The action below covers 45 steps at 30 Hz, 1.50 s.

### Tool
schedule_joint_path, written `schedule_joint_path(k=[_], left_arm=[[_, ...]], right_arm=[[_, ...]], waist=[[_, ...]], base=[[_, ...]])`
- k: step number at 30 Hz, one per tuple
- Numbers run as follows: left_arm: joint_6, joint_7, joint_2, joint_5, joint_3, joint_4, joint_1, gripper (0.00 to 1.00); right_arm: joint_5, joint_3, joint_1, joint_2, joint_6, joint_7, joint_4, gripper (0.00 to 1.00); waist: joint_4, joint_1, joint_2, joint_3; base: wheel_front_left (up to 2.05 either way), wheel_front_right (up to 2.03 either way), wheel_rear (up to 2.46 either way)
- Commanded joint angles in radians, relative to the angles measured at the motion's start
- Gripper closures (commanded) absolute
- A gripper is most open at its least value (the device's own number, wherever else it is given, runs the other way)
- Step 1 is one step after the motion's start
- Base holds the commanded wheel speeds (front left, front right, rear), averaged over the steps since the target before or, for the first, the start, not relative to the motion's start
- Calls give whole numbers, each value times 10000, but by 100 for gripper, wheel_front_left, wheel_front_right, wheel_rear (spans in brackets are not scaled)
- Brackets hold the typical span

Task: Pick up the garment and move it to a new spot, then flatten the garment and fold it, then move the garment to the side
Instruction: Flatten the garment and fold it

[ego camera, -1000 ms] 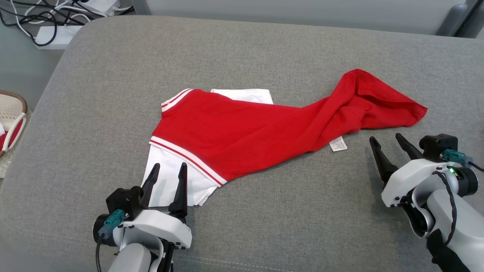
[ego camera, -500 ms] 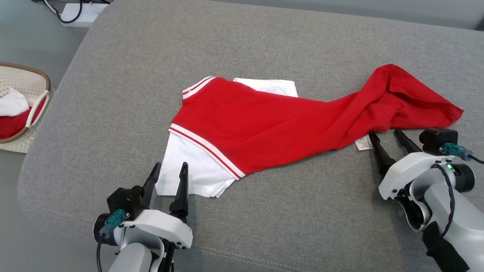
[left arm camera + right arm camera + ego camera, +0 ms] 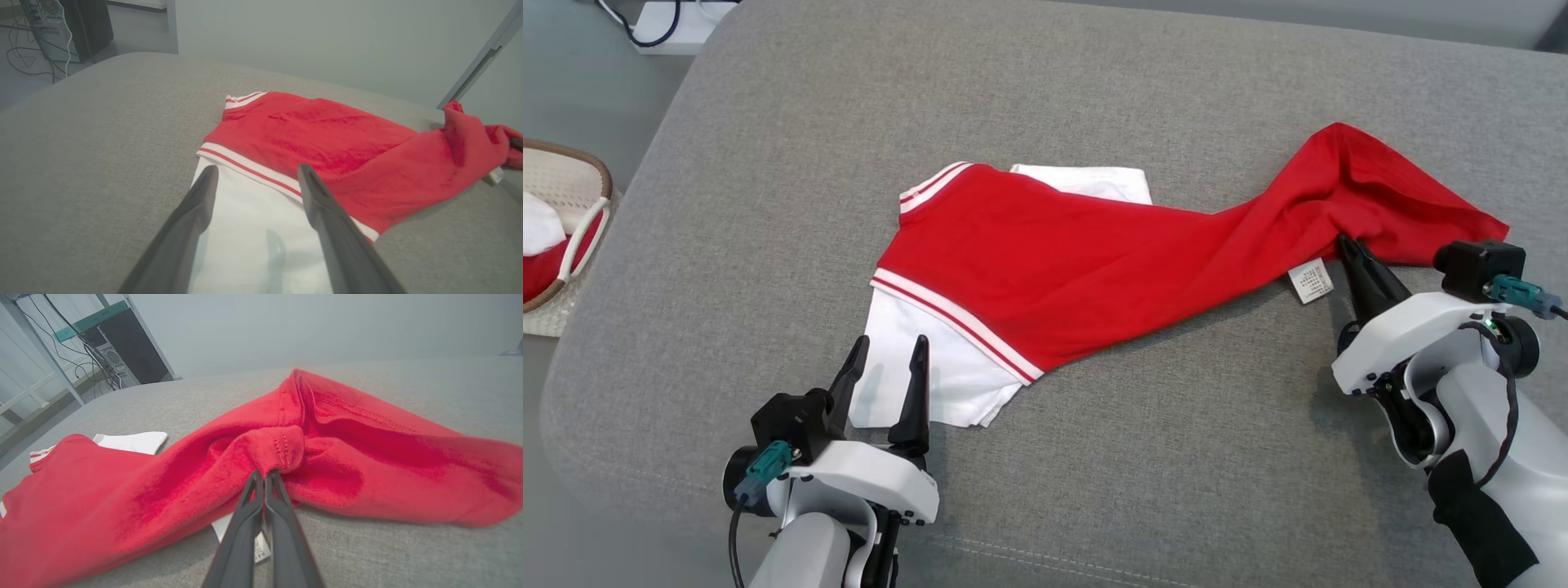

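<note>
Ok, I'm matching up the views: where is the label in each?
Head: label right of centre, at the garment's lower edge.
Left wrist: label at far right edge.
Right wrist: label bottom centre, under the garment.
Shared landmark: striped band.

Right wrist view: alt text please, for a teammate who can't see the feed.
The right end effector is shut on a bunched fold of the red garment, which lies crumpled across a grey cushion. A white care label peeks out from under the fabric beside it, and the garment's white part shows at far left.
</note>
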<state>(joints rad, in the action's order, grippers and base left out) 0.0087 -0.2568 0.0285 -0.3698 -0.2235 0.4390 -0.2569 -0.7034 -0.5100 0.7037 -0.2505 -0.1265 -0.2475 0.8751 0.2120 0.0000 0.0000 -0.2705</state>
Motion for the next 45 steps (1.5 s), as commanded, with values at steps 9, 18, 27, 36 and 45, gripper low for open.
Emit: schedule_joint_path(k=[9,18,27,36,45], left_arm=[[-126,-49,217,289,404,-148,-79,0],[-201,-49,217,442,607,0,227,0],[-231,-49,217,421,584,132,387,0],[-209,-49,217,397,498,24,217,0],[-207,-49,217,452,378,-38,35,0]], right_arm=[[14,750,-1043,-132,-42,-143,-1566,100],[-59,307,-2888,-416,-42,-143,-3166,100],[-250,287,-4342,-731,-42,24,-2713,0],[84,1231,-4444,-762,-42,-117,-2616,0],[-209,1372,-4088,-174,-42,-138,-2256,0]], waist=[[-747,0,0,653],[-1583,0,0,1372],[-1961,0,0,1463],[-1982,0,0,1183],[-1662,0,0,902]], base=[[0,0,0],[0,0,0],[0,0,0],[0,0,0],[0,0,0]])
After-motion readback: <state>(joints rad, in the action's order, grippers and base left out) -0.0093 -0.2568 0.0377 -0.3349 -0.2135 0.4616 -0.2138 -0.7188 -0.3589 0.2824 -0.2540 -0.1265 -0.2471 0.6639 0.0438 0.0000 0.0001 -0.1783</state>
